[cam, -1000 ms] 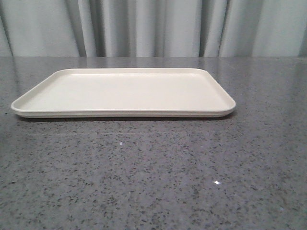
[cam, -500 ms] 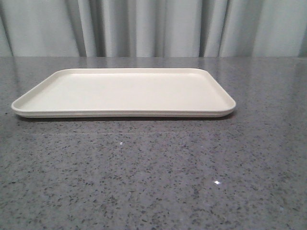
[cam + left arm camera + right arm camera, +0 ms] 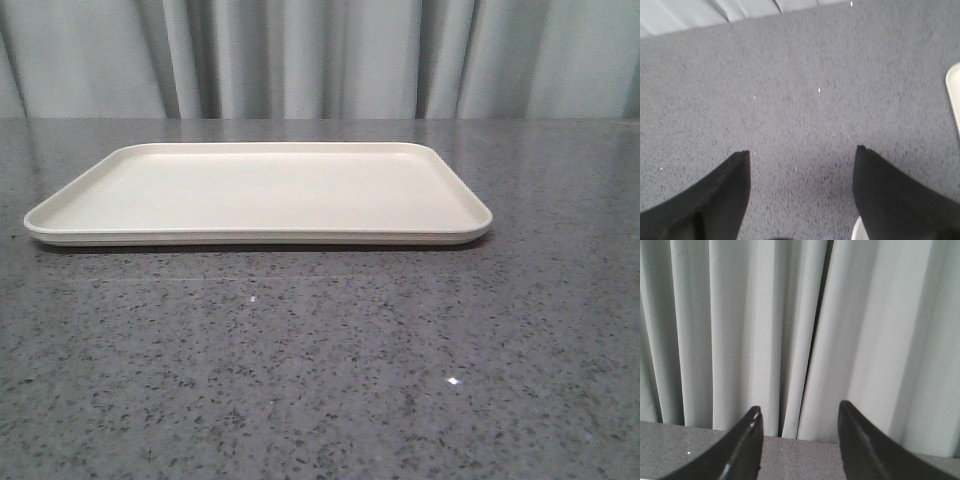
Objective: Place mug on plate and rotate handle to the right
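Note:
The plate [image 3: 258,190] is a cream-white tray lying flat on the grey table, with nothing on it. One corner of it shows in the left wrist view [image 3: 955,95]. The mug and its handle are not clearly in view. A small white curved edge [image 3: 857,232] shows by one finger in the left wrist view, and I cannot tell what it is. My left gripper [image 3: 802,150] is open over bare table beside the plate. My right gripper [image 3: 799,410] is open and empty, facing the curtain. Neither gripper shows in the front view.
The speckled grey table [image 3: 320,360] runs from the front edge back to a pale grey curtain [image 3: 320,55]. The curtain [image 3: 800,315] fills the right wrist view above the table's far edge.

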### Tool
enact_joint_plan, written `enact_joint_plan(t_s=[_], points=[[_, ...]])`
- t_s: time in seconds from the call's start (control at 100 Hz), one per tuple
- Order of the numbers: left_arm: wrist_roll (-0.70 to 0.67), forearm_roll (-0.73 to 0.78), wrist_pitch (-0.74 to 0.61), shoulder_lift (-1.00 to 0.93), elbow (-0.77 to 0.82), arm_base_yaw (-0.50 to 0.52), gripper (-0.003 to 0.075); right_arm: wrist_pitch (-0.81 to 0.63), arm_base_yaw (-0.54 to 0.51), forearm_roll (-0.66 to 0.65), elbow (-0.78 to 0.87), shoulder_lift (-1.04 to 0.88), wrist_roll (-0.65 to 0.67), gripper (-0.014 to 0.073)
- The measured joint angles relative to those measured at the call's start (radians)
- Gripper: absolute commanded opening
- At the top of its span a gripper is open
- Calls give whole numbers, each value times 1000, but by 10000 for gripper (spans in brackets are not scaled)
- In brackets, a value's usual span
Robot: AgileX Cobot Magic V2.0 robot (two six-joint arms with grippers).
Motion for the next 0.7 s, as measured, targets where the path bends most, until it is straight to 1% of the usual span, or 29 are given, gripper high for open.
enact_joint_plan(t_s=[0.33, 0.47, 0.7], points=[[9, -20, -2, 2, 251, 0, 440, 17, 0, 0, 0, 6, 0, 367], [9, -29, -4, 2, 300, 0, 440, 29, 0, 0, 0, 17, -1, 367], [10, -49, -9, 2, 332, 0, 440, 37, 0, 0, 0, 41, -1, 367]])
